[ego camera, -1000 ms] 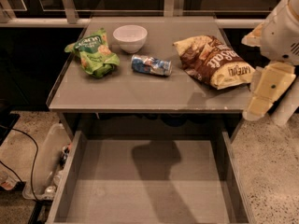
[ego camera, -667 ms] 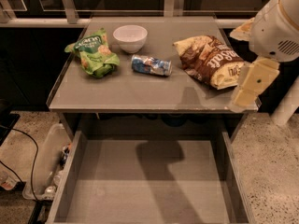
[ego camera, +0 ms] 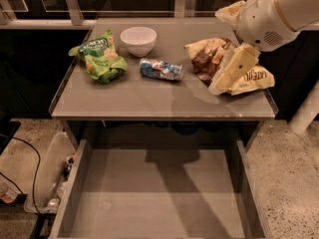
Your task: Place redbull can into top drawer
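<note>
Swung left since a second ago, the gripper (ego camera: 219, 86) hangs over the chip bag (ego camera: 202, 59), wide open, while nearest the drawer (ego camera: 159, 198) stands open and, beyond on the table (ego camera: 149, 101), the can (ego camera: 161, 69) lies sideways between green bag (ego camera: 99, 56) and chip bag, bowl (ego camera: 138, 40) behind.

Glossy white rounded arm (ego camera: 299, 1), gold ring (ego camera: 277, 15), dotted grille (ego camera: 271, 36); cream hand (ego camera: 230, 72) over table (ego camera: 149, 99).

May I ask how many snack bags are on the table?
2. The green snack bag lies at the table's left end beside the white bowl; the brown chip bag is at the right, partly behind the hand. The arm may hide more.
</note>
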You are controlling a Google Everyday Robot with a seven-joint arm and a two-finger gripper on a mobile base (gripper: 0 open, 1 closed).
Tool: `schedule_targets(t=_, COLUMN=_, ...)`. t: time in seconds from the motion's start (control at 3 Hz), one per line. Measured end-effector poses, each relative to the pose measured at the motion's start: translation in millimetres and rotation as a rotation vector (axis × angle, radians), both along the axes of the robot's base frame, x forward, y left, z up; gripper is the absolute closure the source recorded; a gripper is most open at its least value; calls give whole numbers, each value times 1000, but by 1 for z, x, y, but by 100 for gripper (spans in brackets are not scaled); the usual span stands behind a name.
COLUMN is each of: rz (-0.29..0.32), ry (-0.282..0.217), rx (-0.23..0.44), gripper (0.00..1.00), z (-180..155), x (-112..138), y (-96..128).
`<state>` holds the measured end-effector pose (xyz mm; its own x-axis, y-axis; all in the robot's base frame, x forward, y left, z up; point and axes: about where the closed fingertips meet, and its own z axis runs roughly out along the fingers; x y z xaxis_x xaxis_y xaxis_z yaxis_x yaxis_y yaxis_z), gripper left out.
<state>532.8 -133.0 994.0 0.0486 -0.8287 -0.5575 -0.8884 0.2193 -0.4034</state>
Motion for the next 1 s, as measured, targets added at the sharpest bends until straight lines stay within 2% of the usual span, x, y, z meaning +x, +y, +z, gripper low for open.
schedule_targets(t=0.33, rz=0, ry=0, rx=-1, gripper=0, z=0, x=0, y=0)
schedule_targets(t=0.67, rz=19, ry=0, rx=-24, gripper=0, z=-9, x=16, y=14)
schedule_targets(t=1.0, rz=25, ry=23, rx=-8, gripper=0, z=-33, x=41, y=26)
